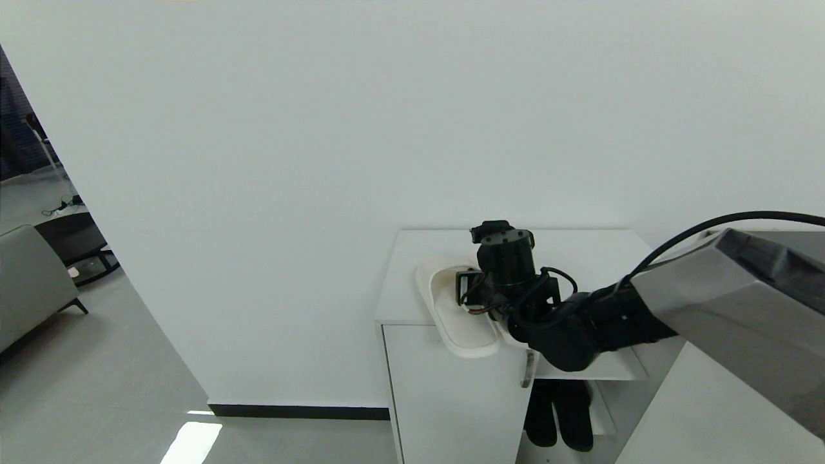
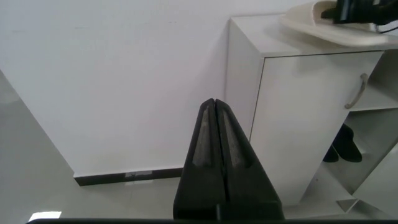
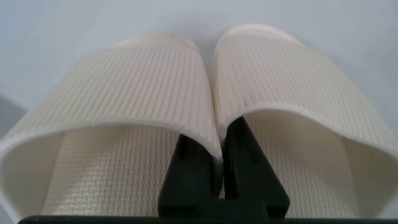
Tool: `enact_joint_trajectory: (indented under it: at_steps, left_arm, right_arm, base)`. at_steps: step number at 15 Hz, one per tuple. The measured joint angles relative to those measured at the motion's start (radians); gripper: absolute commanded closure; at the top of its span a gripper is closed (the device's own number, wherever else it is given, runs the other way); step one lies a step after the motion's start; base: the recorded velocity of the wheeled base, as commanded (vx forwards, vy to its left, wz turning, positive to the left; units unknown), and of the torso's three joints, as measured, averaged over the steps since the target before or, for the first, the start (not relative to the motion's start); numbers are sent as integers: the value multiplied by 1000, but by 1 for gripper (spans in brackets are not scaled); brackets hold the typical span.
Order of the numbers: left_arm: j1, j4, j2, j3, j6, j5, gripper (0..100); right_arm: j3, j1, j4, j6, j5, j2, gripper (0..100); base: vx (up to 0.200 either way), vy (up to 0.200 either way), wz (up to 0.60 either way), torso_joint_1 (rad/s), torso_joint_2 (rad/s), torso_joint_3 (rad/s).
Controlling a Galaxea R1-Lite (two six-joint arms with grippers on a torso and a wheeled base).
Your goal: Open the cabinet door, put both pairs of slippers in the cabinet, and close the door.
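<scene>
A pair of cream slippers (image 1: 451,316) lies side by side on top of the white cabinet (image 1: 451,386), heels overhanging its front edge. My right gripper (image 1: 467,290) is at the slippers. In the right wrist view its fingers (image 3: 186,174) reach under the two straps and pinch their adjoining inner edges, shut on the cream slippers (image 3: 143,81). The cabinet's right half stands open, and a pair of black slippers (image 1: 561,419) rests on a lower shelf inside. My left gripper (image 2: 215,109) points level forward in front of the cabinet's (image 2: 298,112) left side, shut and holding nothing.
The closed left door carries a metal handle (image 1: 528,368). A white panel (image 1: 696,419), apparently the open right door, juts out at the lower right. A white wall runs behind the cabinet. A grey sofa (image 1: 26,283) stands far left across bare floor.
</scene>
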Motion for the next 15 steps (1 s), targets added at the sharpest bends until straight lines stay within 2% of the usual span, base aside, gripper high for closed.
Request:
enact_joint_trajectory:
  at_steps: [3,8,10,15]
  left_arm:
    - [0,0,0,0,0,0,100]
    - [0,0,0,0,-1,0,100]
    - [0,0,0,0,-1,0,100]
    - [0,0,0,0,-23,0,100]
  right_arm:
    - [208,43,-36,9,95,-154,100]
    - [563,113,-213,-22,234,-388,100]
    - [619,138,-226,-32,250,-440,100]
    - [639,151,-229,-33,266,-476,100]
  base:
    - [0,0,0,0,0,0]
    - [0,0,0,0,0,0]
    - [-200,0,0,2,5,7]
    - [-200,0,0,2,2,4]
